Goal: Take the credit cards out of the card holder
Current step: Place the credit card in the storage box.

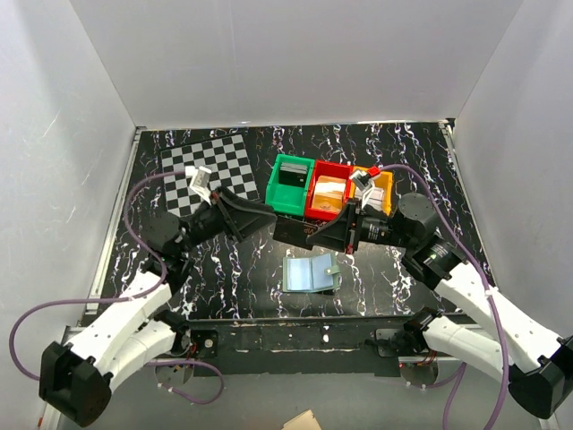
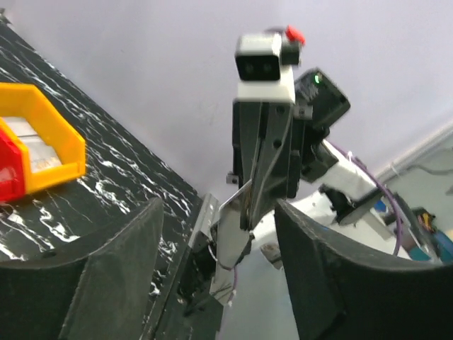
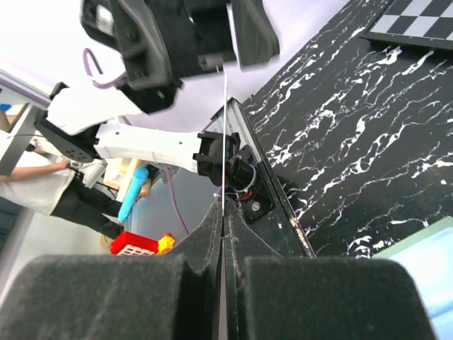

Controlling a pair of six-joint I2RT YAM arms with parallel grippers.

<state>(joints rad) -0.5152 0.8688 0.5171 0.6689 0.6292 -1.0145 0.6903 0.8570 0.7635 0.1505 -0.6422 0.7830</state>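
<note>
Right gripper (image 3: 222,219) clamped on credit card (image 3: 225,127), edge aimed at my left gripper (image 2: 218,212), spread wide; card holder (image 1: 311,271) below both.

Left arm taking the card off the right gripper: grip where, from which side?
Probably the free end of the card past the right gripper, straight in from where the left gripper sits, pads on flat faces: it's thin, only that end exposed.
</note>
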